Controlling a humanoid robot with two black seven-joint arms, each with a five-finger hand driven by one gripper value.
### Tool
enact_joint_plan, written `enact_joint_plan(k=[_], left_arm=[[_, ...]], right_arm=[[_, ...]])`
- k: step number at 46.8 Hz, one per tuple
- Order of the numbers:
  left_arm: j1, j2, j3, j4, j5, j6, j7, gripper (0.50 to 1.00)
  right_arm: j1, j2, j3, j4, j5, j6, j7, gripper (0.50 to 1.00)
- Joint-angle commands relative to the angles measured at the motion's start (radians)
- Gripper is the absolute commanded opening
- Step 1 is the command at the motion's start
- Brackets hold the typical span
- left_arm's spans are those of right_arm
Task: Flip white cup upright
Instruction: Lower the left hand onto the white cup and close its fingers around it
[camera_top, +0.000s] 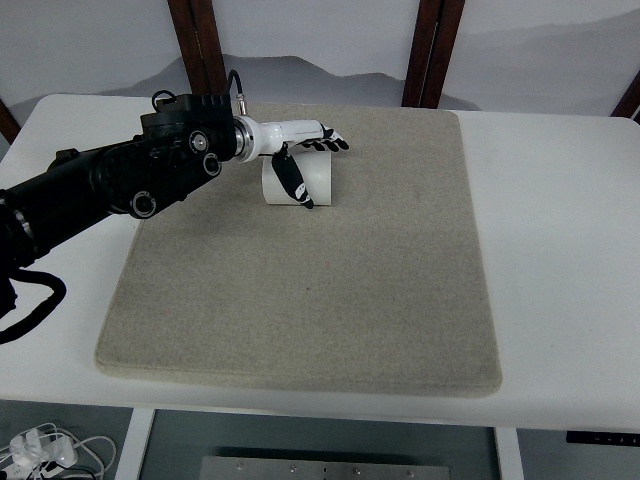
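Observation:
A white cup (318, 182) sits on the beige mat (320, 290) near its far left part; I cannot tell which way its mouth faces. My left hand (308, 160) reaches in from the left on a black arm (110, 185) and hovers at the cup. Its mostly black fingers stretch out straight over the cup's far top edge. The thumb (294, 180) hangs down across the cup's near left face. The hand is open and does not clasp the cup. A strip across the cup's middle is hidden behind the thumb.
The mat lies on a white table (560, 220). Dark wooden posts (432, 50) stand behind the table's far edge. White cables (45, 450) lie on the floor at the lower left.

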Motion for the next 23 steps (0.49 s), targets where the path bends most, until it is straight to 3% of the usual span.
enact_joint_plan(k=[1, 8, 23], left_arm=[[0.000, -0.011, 0.000, 0.014, 0.014, 0.002, 0.000, 0.973], [0.000, -0.021, 0.000, 0.027, 0.040, 0.004, 0.002, 0.939], [0.002, -0.021, 0.008, 0.048, 0.070, 0.008, 0.009, 0.776]], right_arm=[[0.000, 0.000, 0.001, 0.000, 0.000, 0.000, 0.000, 0.952], [0.000, 0.000, -0.001, 0.000, 0.000, 0.000, 0.000, 0.952], [0.000, 0.000, -0.001, 0.000, 0.000, 0.000, 0.000, 0.952]])
